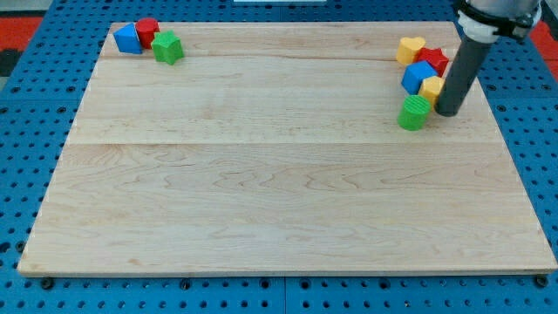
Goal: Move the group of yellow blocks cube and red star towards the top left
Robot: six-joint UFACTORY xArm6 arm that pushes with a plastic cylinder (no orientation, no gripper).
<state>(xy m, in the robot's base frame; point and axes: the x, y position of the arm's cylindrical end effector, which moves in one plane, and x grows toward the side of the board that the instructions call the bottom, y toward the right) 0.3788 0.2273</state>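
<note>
A cluster of blocks sits at the view's top right. A yellow heart-shaped block (411, 50) is at its top, a red star (433, 60) just right of it, a blue block (418, 77) below, and a yellow block (432, 88), partly hidden by the rod, to the blue block's lower right. A green cylinder-like block (414, 113) is at the bottom of the cluster. My tip (449, 112) rests on the board just right of the green block and directly below the yellow block, touching or almost touching them.
At the view's top left a blue block (127, 39), a red block (146, 31) and a green block (167, 48) sit together near the corner of the wooden board (279, 174). Blue pegboard surrounds the board.
</note>
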